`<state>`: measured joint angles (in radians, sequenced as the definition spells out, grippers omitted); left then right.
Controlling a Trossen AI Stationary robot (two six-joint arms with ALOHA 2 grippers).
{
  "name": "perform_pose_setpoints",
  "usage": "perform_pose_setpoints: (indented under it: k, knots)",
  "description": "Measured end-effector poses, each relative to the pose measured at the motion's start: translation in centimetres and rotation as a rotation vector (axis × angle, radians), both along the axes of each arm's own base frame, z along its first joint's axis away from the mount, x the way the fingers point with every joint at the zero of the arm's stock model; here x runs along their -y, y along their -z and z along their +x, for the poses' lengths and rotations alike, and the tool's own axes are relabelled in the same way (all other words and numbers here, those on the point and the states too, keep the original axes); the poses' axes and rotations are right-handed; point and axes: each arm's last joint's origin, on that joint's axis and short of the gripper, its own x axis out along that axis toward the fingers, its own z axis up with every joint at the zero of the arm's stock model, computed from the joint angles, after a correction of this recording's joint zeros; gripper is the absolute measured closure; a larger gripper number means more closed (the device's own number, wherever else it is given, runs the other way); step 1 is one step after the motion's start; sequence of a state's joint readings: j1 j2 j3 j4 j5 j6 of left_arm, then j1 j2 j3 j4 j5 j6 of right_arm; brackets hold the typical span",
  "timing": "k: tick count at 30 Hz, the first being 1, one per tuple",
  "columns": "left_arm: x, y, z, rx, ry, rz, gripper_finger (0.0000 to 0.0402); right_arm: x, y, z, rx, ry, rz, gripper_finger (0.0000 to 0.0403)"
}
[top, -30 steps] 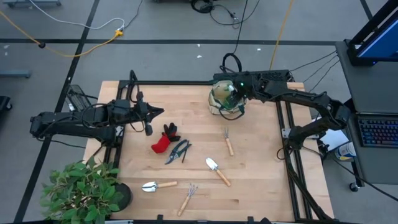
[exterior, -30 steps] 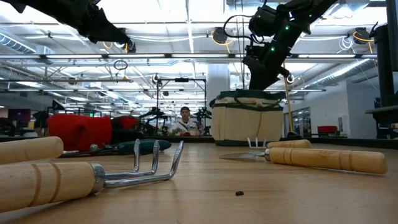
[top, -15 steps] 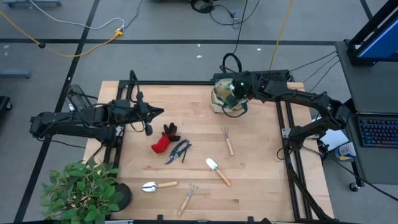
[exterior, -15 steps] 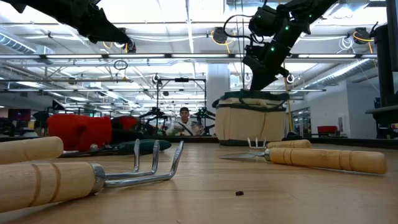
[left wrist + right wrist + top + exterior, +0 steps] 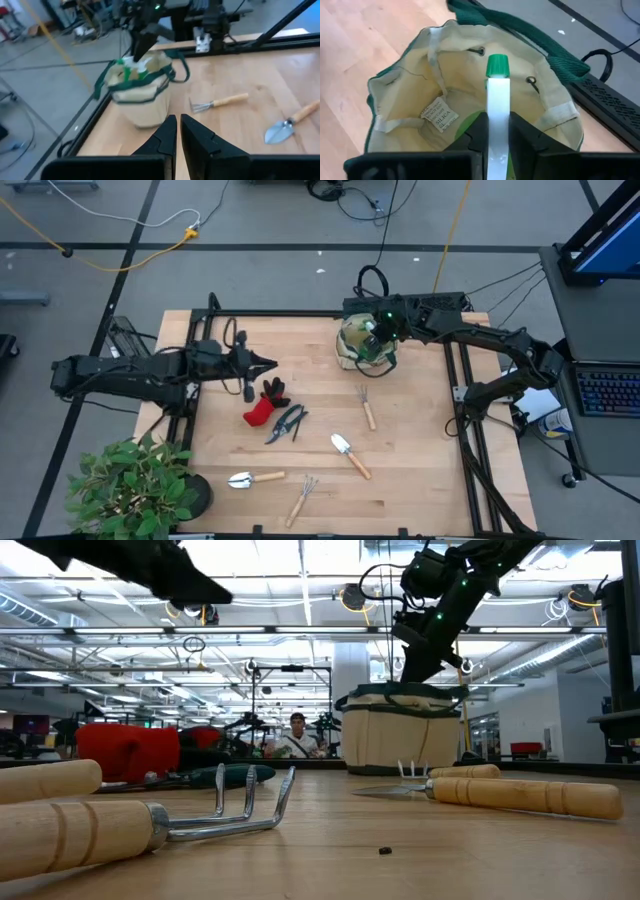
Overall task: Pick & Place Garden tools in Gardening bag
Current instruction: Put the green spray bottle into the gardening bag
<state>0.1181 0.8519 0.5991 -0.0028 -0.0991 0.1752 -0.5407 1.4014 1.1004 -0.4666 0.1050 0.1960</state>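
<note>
1. Right gripper (image 5: 497, 131) clamps the spray bottle (image 5: 497, 100) above the open gardening bag (image 5: 362, 345), at the table's (image 5: 420, 470) 12 o'clock edge.
2. Left gripper (image 5: 268, 364), fingers pressed together and empty, hovers over the red glove (image 5: 262, 408) toward 9 o'clock.

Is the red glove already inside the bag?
No, the red glove lies on the wooden table, well apart from the gardening bag at the table's far edge.
</note>
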Motion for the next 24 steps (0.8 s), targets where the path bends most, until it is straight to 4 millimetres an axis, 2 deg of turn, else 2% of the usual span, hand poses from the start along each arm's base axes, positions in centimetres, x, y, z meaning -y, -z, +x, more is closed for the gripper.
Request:
perform_pose_setpoints:
  k: [4, 9, 17, 21, 24]
  knots:
    - [-0.1, 1.1, 2.1, -0.016, 0.071, 0.004, 0.037, -0.7, 0.0, 0.4, 0.006, -0.067, 0.027, 0.0364]
    - [-0.3, 1.7, 4.8, -0.091, 0.109, 0.04, 0.0359, -3.0, 0.0, 1.6, 0.046, -0.232, 0.089, 0.0364]
    - [-0.7, 1.2, 9.2, -0.206, 0.205, 0.195, 0.0267, -6.4, -0.3, 3.4, 0.075, -0.412, 0.031, 0.0364]
    - [-0.3, 1.2, 11.5, -0.309, 0.33, 0.286, 0.0225, -7.1, 0.0, 4.1, 0.082, -0.45, 0.013, 0.0364]
    - [0.2, 1.9, 13.1, -0.42, 0.411, 0.333, 0.0207, -7.3, 0.2, 4.3, 0.077, -0.454, 0.016, 0.0364]
